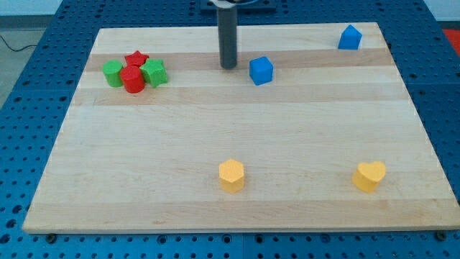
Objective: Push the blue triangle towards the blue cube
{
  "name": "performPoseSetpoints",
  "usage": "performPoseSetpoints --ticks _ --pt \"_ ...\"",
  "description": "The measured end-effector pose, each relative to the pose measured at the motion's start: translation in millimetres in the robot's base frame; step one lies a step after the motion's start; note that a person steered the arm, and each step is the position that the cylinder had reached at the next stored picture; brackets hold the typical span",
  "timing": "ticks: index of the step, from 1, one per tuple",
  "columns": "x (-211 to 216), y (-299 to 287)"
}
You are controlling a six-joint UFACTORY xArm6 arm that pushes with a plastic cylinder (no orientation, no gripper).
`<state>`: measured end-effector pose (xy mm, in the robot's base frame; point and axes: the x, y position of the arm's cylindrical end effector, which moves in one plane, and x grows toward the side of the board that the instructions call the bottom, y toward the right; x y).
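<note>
The blue cube (261, 70) sits on the wooden board near the view's top centre. The blue triangle (349, 37) sits at the view's top right corner of the board, far to the right of the cube. My tip (228, 67) rests on the board just to the left of the blue cube, a small gap apart from it. The rod rises straight up out of the view's top.
A cluster at the view's upper left holds a red star (136, 59), a red cylinder (132, 79), a green block (113, 73) and a second green block (154, 73). A yellow hexagon (231, 175) and a yellow heart (369, 175) sit near the view's bottom.
</note>
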<state>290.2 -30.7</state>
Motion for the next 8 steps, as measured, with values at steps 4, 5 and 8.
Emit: performPoseSetpoints --ticks 4,5,8 --pt "-97.2 235.7" --pt "-92.9 298.1" --pt "7.2 212.0"
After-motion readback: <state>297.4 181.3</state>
